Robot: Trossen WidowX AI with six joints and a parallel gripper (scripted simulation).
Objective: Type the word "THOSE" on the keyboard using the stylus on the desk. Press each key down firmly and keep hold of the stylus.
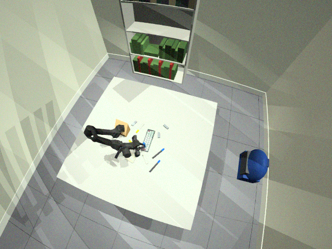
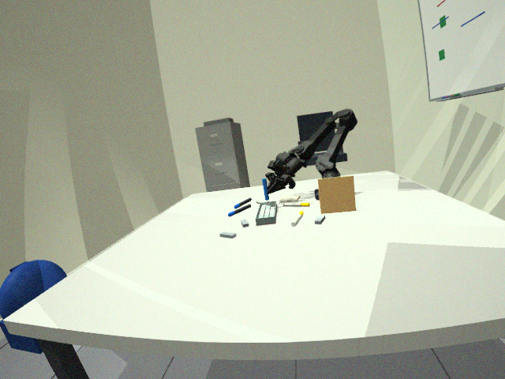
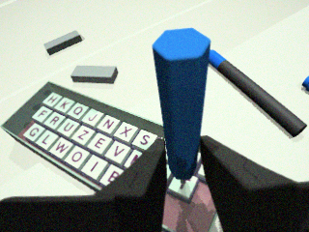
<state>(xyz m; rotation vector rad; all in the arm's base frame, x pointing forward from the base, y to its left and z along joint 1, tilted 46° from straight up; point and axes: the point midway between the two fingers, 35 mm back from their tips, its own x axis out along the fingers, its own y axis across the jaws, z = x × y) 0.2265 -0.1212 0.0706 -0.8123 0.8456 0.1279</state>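
Observation:
My gripper (image 1: 144, 146) (image 2: 268, 191) (image 3: 182, 144) is shut on the blue hexagonal stylus (image 1: 143, 144) (image 2: 265, 188) (image 3: 182, 97), which stands nearly upright. The keyboard (image 1: 149, 139) (image 2: 267, 221) (image 3: 24, 114) lies below it. In the wrist view the thin tip is over a white key (image 3: 188, 189) beside the reddish area, and seems to meet it. The tip covers most of its letter; whether the key is down I cannot tell. The H key (image 3: 51, 100), O key (image 3: 77, 157), S key (image 3: 145, 140) and E key (image 3: 99, 144) show to the left. The fingers hide nearby keys.
Two dark markers with blue ends (image 1: 158, 153) (image 3: 261, 94) lie beyond the keyboard's near end. Small grey blocks (image 1: 166, 126) (image 2: 227, 234) (image 3: 94, 73) and yellow-ended tools (image 1: 137, 131) (image 2: 301, 212) lie around it. A wooden block (image 1: 125, 130) (image 2: 337, 194) stands near the arm's base.

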